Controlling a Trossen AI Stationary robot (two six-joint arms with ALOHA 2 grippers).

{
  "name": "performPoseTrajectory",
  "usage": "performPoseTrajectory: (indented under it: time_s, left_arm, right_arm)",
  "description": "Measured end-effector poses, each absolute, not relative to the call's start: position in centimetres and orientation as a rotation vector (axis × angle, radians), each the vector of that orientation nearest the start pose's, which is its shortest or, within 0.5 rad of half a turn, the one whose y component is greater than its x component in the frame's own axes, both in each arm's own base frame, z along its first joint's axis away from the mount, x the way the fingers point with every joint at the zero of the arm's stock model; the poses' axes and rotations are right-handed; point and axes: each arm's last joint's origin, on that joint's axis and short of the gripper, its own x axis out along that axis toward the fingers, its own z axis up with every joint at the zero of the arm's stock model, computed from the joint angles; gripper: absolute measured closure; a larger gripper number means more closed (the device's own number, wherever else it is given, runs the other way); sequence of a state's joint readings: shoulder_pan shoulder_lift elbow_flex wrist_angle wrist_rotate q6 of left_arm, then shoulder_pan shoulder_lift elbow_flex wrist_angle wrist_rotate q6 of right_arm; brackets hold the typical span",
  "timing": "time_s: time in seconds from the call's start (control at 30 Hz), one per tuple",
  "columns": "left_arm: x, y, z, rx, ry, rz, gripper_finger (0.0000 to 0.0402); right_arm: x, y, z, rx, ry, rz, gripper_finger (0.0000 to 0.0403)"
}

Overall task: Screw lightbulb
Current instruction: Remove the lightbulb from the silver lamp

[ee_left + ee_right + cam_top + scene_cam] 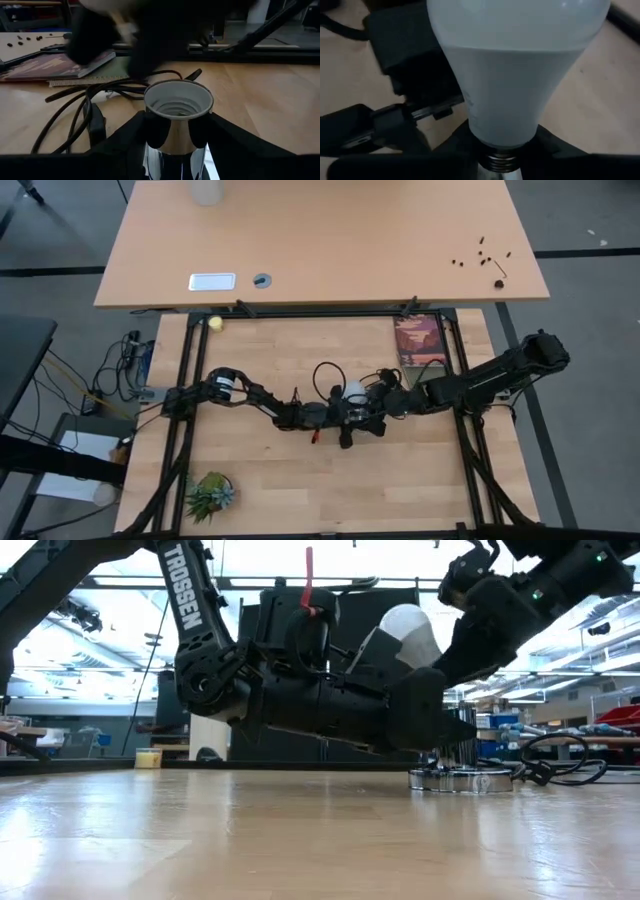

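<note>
Left gripper (175,145) is clamped on the socket (178,107), mouth up; right gripper (505,150) pinches the lightbulb (515,75) by its neck, near mid-table. Line the screw base (501,162) straight over the socket before you twist, and don't cross-thread.

The high view is evenly lit, with soft shadows cast. The low view is strongly backlit by bright ceiling lights, and the arms are silhouetted. Near objects in both wrist views are blurred and dim.
</note>
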State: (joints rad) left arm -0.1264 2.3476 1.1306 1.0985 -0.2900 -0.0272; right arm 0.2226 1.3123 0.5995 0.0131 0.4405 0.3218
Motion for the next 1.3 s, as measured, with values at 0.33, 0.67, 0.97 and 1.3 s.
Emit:
performPoseTrajectory:
  time_s: [0.33, 0.67, 0.97, 1.3]
  left_arm:
    - [40.4, -3.8, 9.9, 0.068, 0.159, 0.201, 0.0160]
    - [39.2, -3.3, 12.3, 0.054, 0.143, 0.113, 0.0118]
    - [38.6, -3.0, 14.8, 0.054, 0.205, 0.201, 0.0117]
    - [36.9, -2.5, 18.4, 0.062, 0.254, 0.314, 0.0117]
  right_arm:
    - [22.5, 3.1, 20.7, 0.080, 0.588, -0.392, 0.0277]
    - [22.1, 1.4, 20.0, 0.134, 0.683, -0.445, 0.0297]
    - [22.4, -1.4, 18.9, 0.131, 0.755, -0.541, 0.0296]
    - [23.0, -4.9, 16.9, 0.383, 0.779, -0.706, 0.0289]
